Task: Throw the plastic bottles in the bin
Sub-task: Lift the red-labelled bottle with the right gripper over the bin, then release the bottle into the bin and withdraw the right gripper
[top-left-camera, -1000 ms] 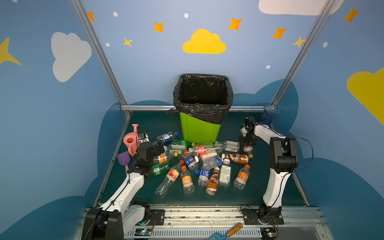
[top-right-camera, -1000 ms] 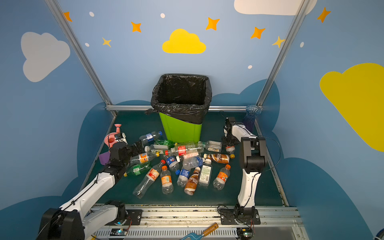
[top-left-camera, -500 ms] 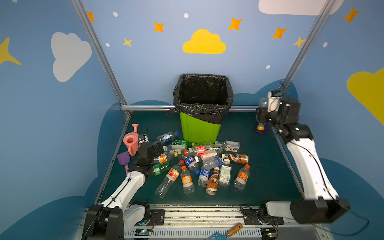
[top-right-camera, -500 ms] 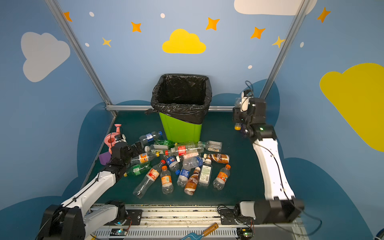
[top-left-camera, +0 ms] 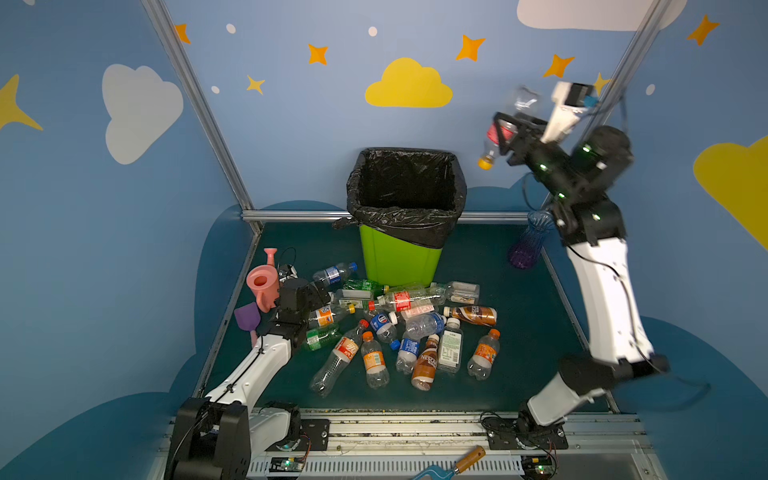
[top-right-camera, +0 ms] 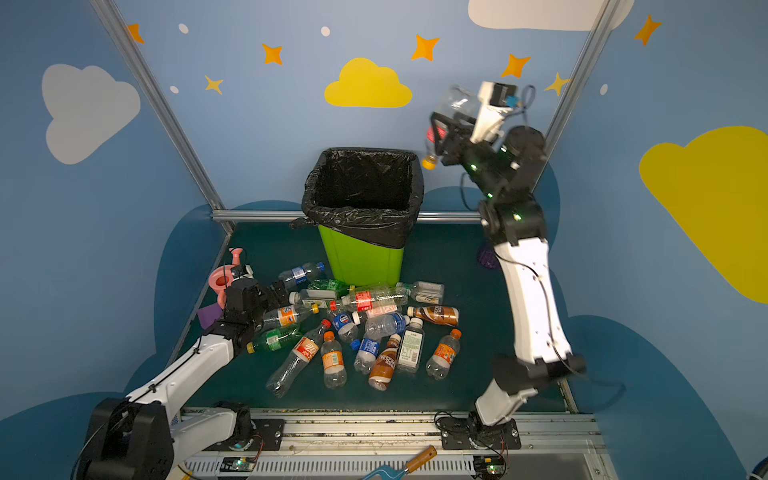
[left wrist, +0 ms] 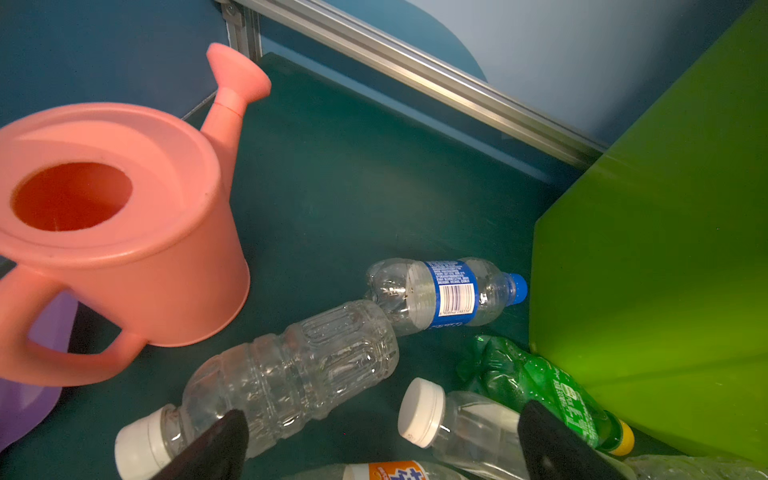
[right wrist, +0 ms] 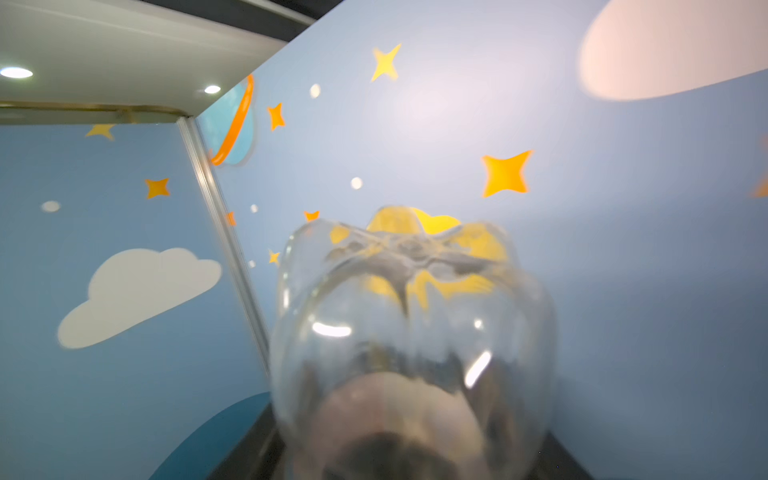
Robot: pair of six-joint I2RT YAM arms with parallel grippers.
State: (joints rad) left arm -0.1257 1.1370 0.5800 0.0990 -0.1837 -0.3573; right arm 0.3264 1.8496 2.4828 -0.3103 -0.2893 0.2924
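The lime-green bin (top-left-camera: 399, 262) with a black liner stands at the back middle in both top views (top-right-camera: 361, 257). Several plastic bottles (top-left-camera: 426, 365) lie in a heap in front of it. My right gripper (top-left-camera: 505, 135) is raised high, above and right of the bin's rim, shut on a clear bottle (top-left-camera: 492, 135) with a red label, its orange cap pointing down. That bottle's base (right wrist: 411, 316) fills the right wrist view, blurred. My left gripper (top-left-camera: 316, 291) is open and low at the heap's left edge, over a clear ribbed bottle (left wrist: 291, 370) and a white-capped one (left wrist: 461, 424).
A pink watering can (top-left-camera: 264, 282) and a purple scoop (top-left-camera: 247, 318) sit right beside my left gripper. A blue-purple vase (top-left-camera: 528, 245) stands at the back right, behind my right arm. A wooden-handled tool (top-left-camera: 465, 459) lies on the front rail.
My right arm has swung up from the floor at the heap's right to high beside the bin, carrying the red-labelled bottle. The left arm has hardly moved.
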